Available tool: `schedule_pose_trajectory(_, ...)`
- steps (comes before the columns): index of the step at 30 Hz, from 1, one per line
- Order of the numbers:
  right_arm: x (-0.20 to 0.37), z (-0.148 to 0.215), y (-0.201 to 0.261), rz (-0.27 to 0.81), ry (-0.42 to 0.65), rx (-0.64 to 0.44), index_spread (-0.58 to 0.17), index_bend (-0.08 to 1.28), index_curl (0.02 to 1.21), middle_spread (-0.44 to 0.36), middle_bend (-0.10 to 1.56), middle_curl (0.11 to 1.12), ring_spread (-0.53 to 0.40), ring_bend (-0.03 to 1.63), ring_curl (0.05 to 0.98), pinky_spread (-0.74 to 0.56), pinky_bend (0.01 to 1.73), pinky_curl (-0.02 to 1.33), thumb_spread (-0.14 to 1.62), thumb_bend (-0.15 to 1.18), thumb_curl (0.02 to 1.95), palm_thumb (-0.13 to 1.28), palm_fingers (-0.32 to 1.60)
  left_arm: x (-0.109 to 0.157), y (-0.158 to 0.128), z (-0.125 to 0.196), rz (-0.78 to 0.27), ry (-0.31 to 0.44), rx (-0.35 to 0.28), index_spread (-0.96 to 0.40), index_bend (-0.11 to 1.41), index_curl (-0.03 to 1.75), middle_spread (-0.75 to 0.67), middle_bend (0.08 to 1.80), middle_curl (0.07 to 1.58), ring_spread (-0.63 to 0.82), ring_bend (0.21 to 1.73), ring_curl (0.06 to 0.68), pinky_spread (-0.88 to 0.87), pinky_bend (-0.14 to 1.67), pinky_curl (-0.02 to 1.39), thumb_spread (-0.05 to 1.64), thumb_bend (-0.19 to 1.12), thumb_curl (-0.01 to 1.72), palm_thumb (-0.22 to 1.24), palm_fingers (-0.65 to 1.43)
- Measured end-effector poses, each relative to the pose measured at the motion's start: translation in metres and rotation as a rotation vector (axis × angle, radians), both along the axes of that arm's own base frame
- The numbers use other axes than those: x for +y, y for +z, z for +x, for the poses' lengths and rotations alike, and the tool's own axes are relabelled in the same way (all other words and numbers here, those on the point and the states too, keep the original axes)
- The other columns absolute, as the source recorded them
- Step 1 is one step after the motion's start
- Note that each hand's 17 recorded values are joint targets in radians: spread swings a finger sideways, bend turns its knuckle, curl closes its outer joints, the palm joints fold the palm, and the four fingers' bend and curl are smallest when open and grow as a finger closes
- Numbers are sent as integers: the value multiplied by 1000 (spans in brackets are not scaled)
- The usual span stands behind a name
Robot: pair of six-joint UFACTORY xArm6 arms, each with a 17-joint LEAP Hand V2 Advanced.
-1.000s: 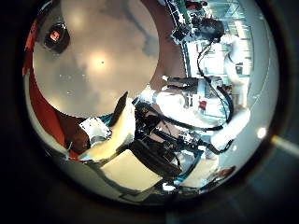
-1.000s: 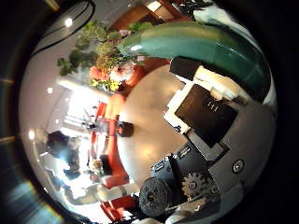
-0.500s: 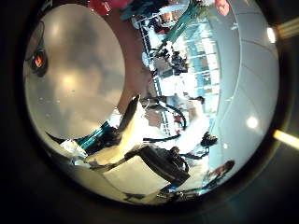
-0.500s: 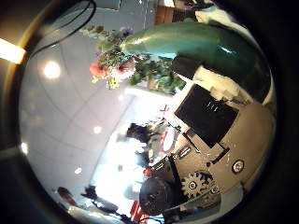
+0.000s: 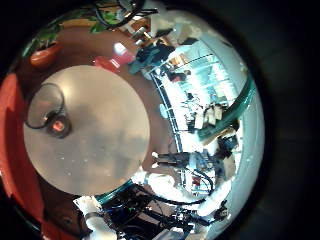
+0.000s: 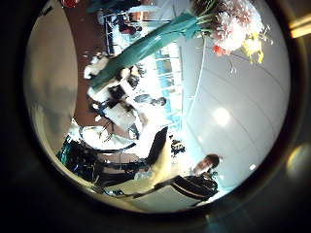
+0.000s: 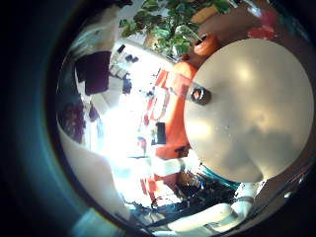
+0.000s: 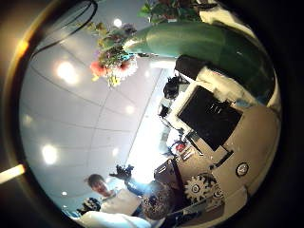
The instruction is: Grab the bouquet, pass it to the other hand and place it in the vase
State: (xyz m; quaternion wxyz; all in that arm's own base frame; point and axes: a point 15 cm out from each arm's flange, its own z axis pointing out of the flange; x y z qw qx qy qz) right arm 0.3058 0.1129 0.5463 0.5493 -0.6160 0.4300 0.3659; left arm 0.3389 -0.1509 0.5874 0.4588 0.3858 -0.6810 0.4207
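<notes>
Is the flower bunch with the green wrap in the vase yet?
No. The green-wrapped flower bouquet lies right against the right hand, flowers out against the ceiling. The vase stands on the round table.

1. Ceiling lamps point(image 8: 66, 69) burn as white glare spots in the right thumb side view.
2. A bright window area point(image 7: 123, 133) washes out the middle of the right little finger side view.
3. The round worktop point(image 5: 85, 135) is unevenly lit, with soft sheen.
4. Every view bends hard toward its dark rim.
5. The bouquet point(image 6: 233, 24) looks well exposed, its petals clear.
</notes>
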Motion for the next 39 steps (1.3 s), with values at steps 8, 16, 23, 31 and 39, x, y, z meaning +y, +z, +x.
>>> schedule_pose_trajectory(8,37,-9,-5,-20,100,21,-216,1214,888,-132,1385,823,-193,1477,734,-178,1206,991,839,-5,1182,1088,1137,-8,17,2,-168,-83,10,217,160,254,458,265,362,535,576,234,484,287,323,937,-22,319,232,76)
schedule_pose_trajectory(16,53,-9,-25,-95,125,48,-215,1217,881,-132,1389,815,-193,1478,733,-181,1194,1012,843,-5,1211,1083,1138,-33,9,-3,-199,-156,57,172,190,291,257,463,441,434,582,225,456,192,293,918,-21,335,303,313)
schedule_pose_trajectory(23,51,0,-47,-177,93,70,-216,1222,880,-132,1397,812,-190,1475,734,-186,1189,1033,845,-7,1235,1081,1127,-45,4,-3,-235,-178,120,-51,203,332,-86,747,588,-161,943,329,-60,574,409,963,75,392,608,1159)
schedule_pose_trajectory(31,39,15,-54,-204,26,71,-220,1187,877,-134,1381,804,-197,1432,730,-201,1184,1033,881,-48,1170,921,1086,-38,14,4,-295,-96,96,-386,663,578,-345,1041,812,-392,1340,519,-373,1102,698,1011,202,555,944,1207)
schedule_pose_trajectory(39,18,18,-91,-166,-36,187,-277,740,777,-140,1082,688,-197,1291,637,-378,1118,873,989,-42,899,662,733,-11,39,12,-282,-16,-21,-541,836,779,-440,1183,887,-407,1475,568,-474,1200,834,1056,217,659,1001,1069)
